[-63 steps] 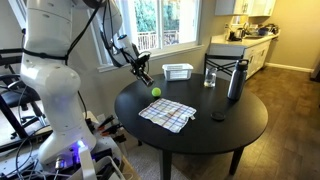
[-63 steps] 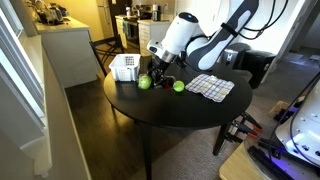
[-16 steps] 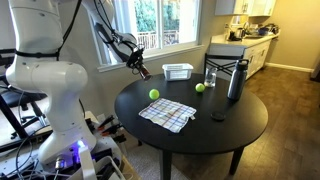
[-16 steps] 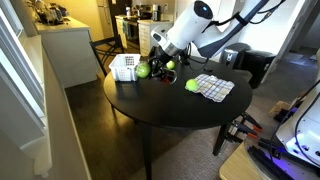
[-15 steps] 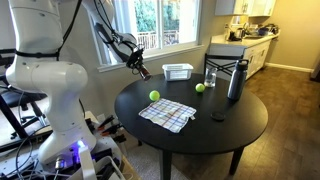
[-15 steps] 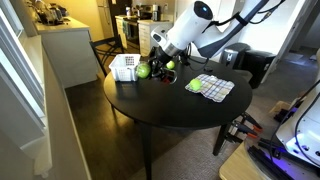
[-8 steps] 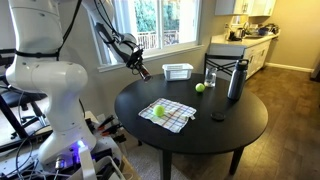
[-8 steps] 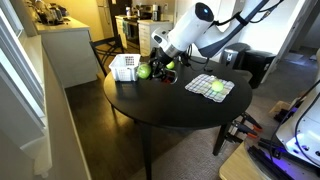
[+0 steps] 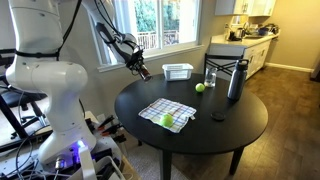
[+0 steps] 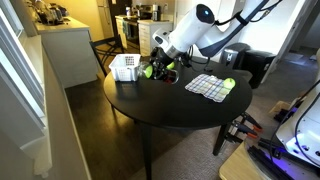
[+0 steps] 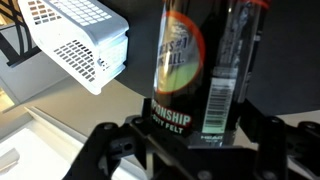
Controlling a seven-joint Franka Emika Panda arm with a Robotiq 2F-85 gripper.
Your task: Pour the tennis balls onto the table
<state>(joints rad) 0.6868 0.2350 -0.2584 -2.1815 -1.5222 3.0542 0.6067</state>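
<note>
My gripper (image 9: 141,70) hangs over the far-left edge of the round black table (image 9: 240,125), shut on the dark can (image 11: 190,70) with a red band, which it holds tilted. One tennis ball (image 9: 167,121) lies on the checkered cloth (image 9: 175,108), near its front edge. In an exterior view it sits at the cloth's edge (image 10: 228,84). A second tennis ball (image 9: 200,87) rests by the glass. In the wrist view the can fills the space between my fingers (image 11: 110,140). No ball shows there.
A white basket (image 9: 178,71), a drinking glass (image 9: 210,76) and a tall dark bottle (image 9: 236,79) stand at the back of the table. A small dark object (image 9: 218,116) lies right of the cloth. The basket also shows in the wrist view (image 11: 75,40).
One tennis ball has rolled across the cloth toward the table's edge. The other ball stays by the glass. My gripper and the can have held still in the last second.
</note>
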